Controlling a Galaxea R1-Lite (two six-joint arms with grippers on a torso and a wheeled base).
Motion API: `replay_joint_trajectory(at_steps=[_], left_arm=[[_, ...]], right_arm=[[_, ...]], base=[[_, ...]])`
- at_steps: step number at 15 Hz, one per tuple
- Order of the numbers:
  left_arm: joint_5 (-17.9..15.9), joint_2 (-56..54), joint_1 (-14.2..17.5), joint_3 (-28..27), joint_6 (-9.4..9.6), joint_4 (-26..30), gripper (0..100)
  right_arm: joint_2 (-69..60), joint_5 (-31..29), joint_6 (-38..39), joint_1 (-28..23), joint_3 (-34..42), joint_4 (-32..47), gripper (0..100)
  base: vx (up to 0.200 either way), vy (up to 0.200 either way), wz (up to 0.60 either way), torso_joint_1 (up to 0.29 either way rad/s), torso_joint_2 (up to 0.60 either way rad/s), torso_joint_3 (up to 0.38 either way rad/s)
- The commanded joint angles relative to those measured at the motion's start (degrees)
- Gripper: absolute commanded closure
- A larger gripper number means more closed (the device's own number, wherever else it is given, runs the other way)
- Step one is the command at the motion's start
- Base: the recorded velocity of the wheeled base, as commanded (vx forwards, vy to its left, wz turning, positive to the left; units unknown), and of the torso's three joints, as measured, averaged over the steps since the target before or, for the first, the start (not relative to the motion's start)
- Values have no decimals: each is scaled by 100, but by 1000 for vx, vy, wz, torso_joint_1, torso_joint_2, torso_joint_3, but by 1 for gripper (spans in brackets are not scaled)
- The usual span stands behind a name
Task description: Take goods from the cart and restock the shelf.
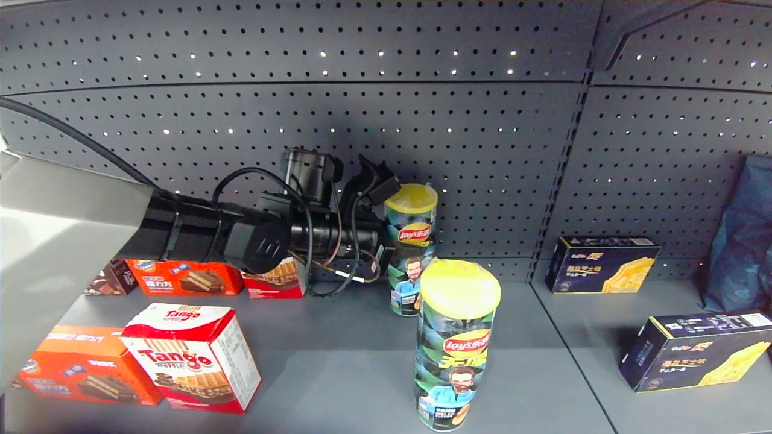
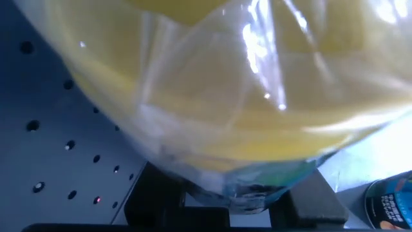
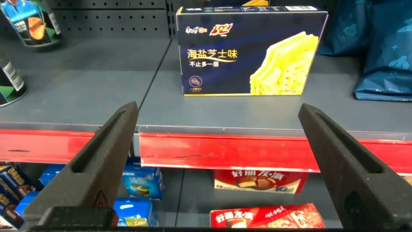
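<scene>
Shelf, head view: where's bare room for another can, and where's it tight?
Biggest bare patch: between the Tango box and the front can, running back toward the rear can. A narrower one between the front can and the front navy box. Crowded: back left, where red wafer boxes line the back and the left gripper holds the rear can.

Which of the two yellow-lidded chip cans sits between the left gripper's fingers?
The rear can, by the pegboard; the front can stands alone, nearer the camera.
</scene>
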Motion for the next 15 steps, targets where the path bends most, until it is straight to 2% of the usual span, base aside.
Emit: replay_joint_trajectory(at_steps=[1, 10, 14, 15], left_arm=[[-3, 43, -22, 0, 8, 0, 100], [6, 149, -93, 27, 25, -26, 100], [103, 254, -163, 88, 34, -290, 100], [173, 254, -172, 79, 43, -298, 0]], right_arm=[[7, 3, 0, 6, 0, -1, 0], [7, 3, 0, 6, 0, -1, 0], [7, 3, 0, 6, 0, -1, 0], [7, 3, 0, -2, 0, -1, 0]], base=[[0, 0, 0, 0, 0, 0], [0, 0, 0, 0, 0, 0], [0, 0, 0, 0, 0, 0], [0, 0, 0, 0, 0, 0]])
